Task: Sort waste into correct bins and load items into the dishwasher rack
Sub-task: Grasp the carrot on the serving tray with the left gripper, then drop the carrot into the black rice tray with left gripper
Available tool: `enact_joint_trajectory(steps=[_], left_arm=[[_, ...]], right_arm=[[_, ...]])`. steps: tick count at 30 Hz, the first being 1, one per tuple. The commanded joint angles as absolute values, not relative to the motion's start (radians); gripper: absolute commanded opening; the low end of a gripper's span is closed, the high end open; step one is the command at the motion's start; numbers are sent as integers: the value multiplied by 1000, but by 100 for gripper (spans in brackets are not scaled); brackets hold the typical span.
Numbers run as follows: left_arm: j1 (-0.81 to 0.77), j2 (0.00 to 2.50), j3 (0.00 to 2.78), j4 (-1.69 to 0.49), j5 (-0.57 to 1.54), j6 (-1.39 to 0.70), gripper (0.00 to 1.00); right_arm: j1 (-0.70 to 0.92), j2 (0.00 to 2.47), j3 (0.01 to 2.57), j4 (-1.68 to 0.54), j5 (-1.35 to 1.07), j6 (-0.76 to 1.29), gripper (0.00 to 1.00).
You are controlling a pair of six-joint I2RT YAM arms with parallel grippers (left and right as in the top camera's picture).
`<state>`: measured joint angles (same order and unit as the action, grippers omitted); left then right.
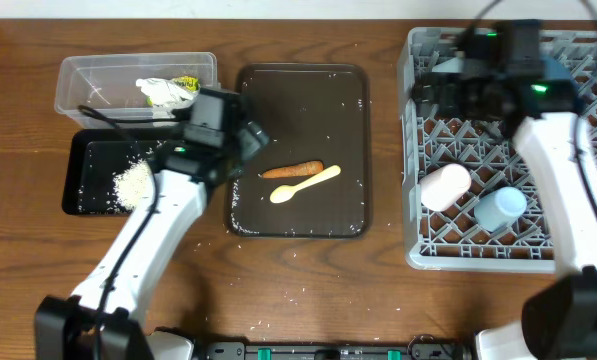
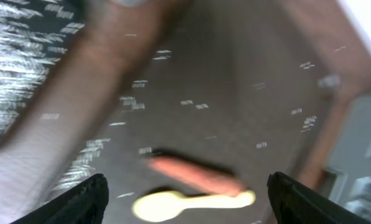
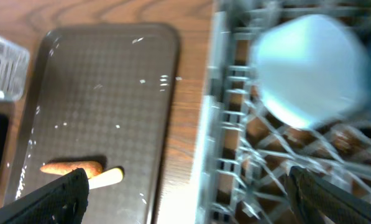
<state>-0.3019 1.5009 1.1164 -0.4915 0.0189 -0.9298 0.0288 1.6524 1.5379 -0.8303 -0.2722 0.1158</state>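
Here, the grey dishwasher rack [image 1: 412, 200] is seen at the right, with the pink cup [image 1: 445, 186] and light blue cup [image 1: 501, 208] side by side in its near part; the right gripper [image 3: 191, 196] is held over its far left, spread and empty. On the brown serving tray [image 1: 298, 110], the carrot stick [image 1: 291, 170] and pale yellow spoon [image 1: 303, 184] are laid close together, just right of the left gripper [image 2: 188, 190], also spread, nothing grasped. Far left, crumpled paper [image 1: 166, 92] is kept in the clear tub [image 1: 88, 75]; nearer, rice [image 1: 133, 183] in the black tray [image 1: 88, 195].
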Motion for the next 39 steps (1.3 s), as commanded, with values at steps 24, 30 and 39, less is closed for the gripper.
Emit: enact_joint_trajectory(steps=[24, 30, 39], left_arm=[[-497, 1930, 1160, -319, -42, -1349, 78], [-497, 1942, 1160, -315, -43, -1348, 47], [-491, 1918, 1160, -304, -43, -1336, 23]], right_arm=[[-19, 1608, 1541, -992, -258, 103, 99], [-19, 1608, 1541, -992, -258, 96, 99], [-19, 1608, 1541, -992, -258, 96, 99]])
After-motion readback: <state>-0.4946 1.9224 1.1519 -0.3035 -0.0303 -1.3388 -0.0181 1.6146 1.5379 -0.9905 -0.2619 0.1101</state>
